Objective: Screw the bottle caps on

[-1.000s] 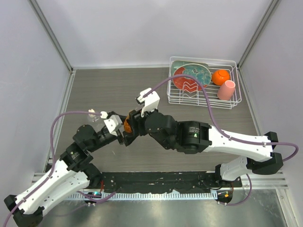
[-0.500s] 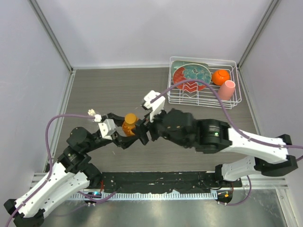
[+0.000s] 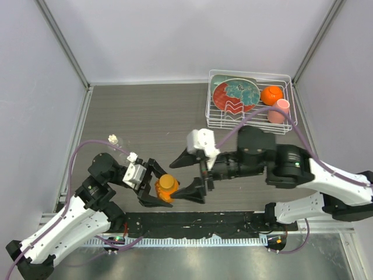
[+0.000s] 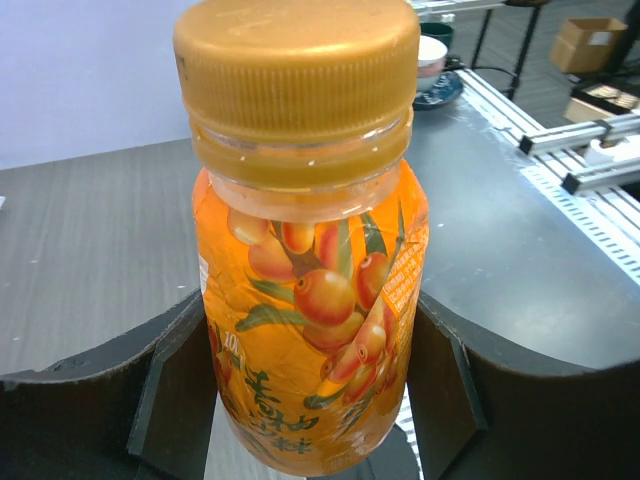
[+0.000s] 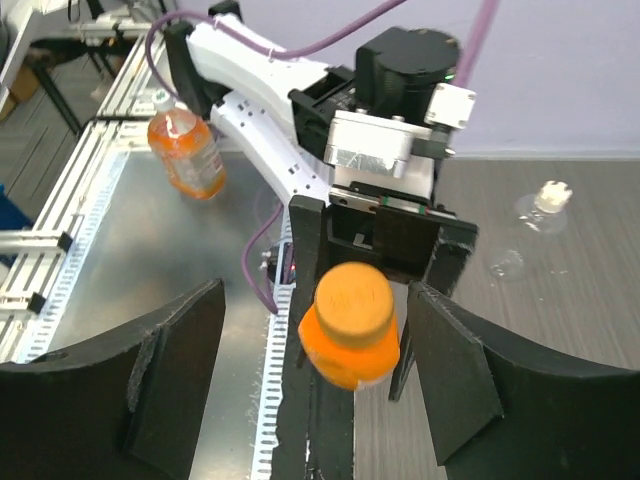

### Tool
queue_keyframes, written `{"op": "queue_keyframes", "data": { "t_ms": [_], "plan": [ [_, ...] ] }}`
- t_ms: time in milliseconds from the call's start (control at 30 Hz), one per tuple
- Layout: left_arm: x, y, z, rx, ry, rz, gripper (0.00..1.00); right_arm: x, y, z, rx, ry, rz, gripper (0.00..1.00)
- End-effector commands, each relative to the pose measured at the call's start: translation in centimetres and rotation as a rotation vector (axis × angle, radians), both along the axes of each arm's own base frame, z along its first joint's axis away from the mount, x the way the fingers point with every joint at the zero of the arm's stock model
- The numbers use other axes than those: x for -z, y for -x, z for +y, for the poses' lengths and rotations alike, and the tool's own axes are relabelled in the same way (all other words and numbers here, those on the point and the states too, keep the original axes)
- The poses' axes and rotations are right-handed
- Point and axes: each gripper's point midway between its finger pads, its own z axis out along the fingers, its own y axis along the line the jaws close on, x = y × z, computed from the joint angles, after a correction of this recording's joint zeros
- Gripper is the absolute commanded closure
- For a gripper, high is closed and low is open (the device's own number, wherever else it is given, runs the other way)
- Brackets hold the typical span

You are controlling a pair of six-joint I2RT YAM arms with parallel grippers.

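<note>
I work on a dark wood-grain tabletop (image 3: pixel 140 111), boxed in by pale walls (image 3: pixel 175 35) with aluminium posts (image 3: pixel 64 44) at the back corners. A brushed-metal ledge (image 3: pixel 204 262) runs along my near edge. The light is soft and even.

The orange bottle (image 4: pixel 310 330) reaches the top edge of the left wrist view, its lower sides in view between the fingers (image 4: pixel 170 400), while the clear bottle (image 3: pixel 112 139) is too small from above to show any detail.

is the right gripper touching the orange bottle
Apart. In the right wrist view the right gripper is open, with clear gaps on both sides of the orange bottle.
</note>
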Motion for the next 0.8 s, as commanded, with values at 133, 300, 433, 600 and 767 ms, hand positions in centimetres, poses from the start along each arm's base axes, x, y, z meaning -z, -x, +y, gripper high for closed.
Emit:
{"op": "queue_keyframes", "data": {
  "t_ms": [133,300,433,600,767],
  "plan": [
    [-2.3,2.7,1.0,0.154,0.025,-0.023,0.89,-0.3,2.1,3.6,-0.188,-0.021,-0.074,0.26],
    [-2.7,2.8,1.0,0.156,0.035,-0.037,0.9,0.3,2.3,4.0,-0.207,-0.024,-0.062,0.31],
    [-2.9,3.0,1.1,0.157,0.042,-0.046,0.91,0.3,2.2,3.9,-0.208,-0.046,-0.052,0.35],
    [-3.1,3.0,1.2,0.148,0.053,-0.059,0.92,0.8,1.9,3.9,-0.204,-0.05,-0.035,0.39],
    [-3.3,2.8,1.2,0.133,0.061,-0.065,0.93,1.2,1.7,4.2,-0.201,-0.043,-0.024,0.41]
  ]
}}
